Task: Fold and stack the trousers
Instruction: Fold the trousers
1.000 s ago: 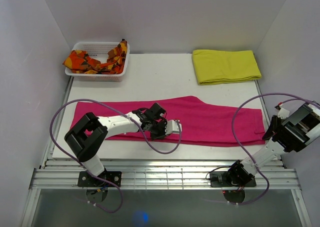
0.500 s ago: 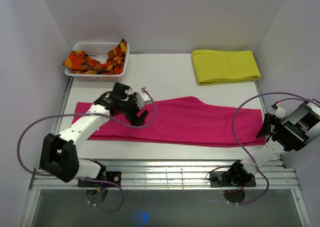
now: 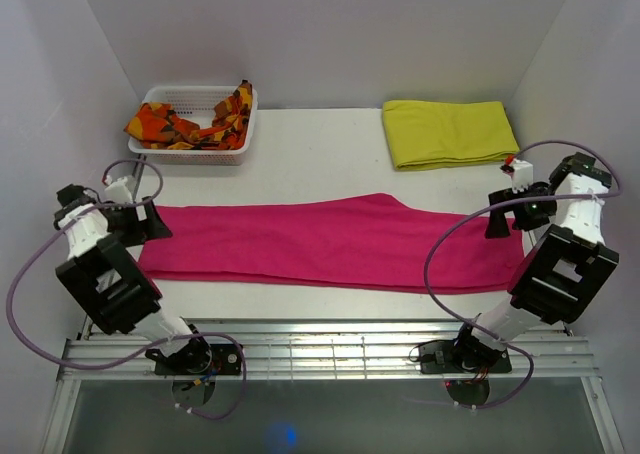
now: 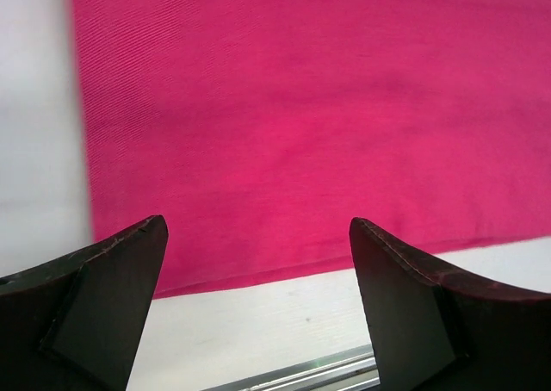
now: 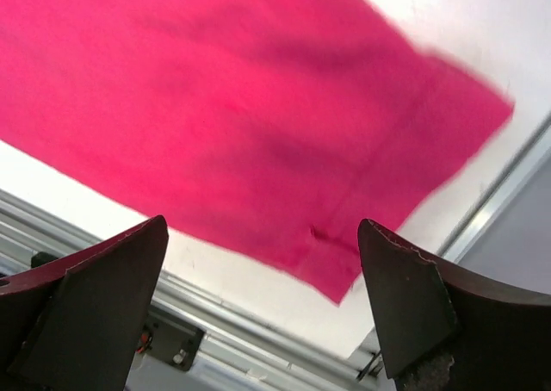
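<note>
The trousers (image 3: 330, 242) lie flat across the middle of the white desk (image 3: 320, 154) as one long magenta band running left to right, with their upper edge bulging a little near the centre. The left end effector (image 3: 150, 222) hangs over the left end of the cloth. In the left wrist view it (image 4: 258, 236) is spread wide with nothing between its fingers (image 4: 103, 279), and the trousers' end edge and near edge show below. The right end effector (image 3: 503, 217) sits over the right end. Its own camera shows it (image 5: 263, 236) spread wide too and empty, above a corner of the fabric. At the back of the desk, a folded yellow cloth (image 3: 450, 132) lies on the right and a white basket (image 3: 200, 154) holding an orange-and-red patterned cloth (image 3: 175, 124) stands on the left.
</note>
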